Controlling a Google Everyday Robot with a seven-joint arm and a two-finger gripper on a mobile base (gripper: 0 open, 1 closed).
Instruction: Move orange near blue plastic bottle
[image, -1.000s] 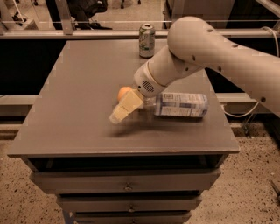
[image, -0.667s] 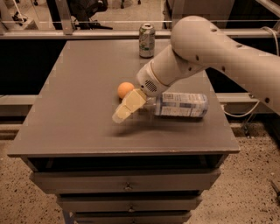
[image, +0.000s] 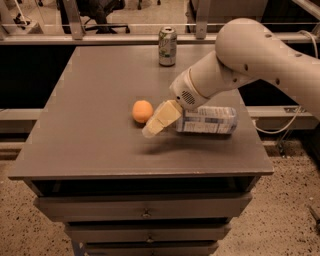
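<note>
Orange (image: 142, 111) just beside tool (image: 151, 130), tool over table (image: 95, 75), near blue plastic bottle (image: 209, 120)

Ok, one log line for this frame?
orange: free on table | gripper: beside orange | blue plastic bottle: lying on side by gripper | can: far edge

Grey drawer cabinet (image: 90, 100) on speckled floor (image: 295, 215), metal railing (image: 45, 39) behind.
</note>
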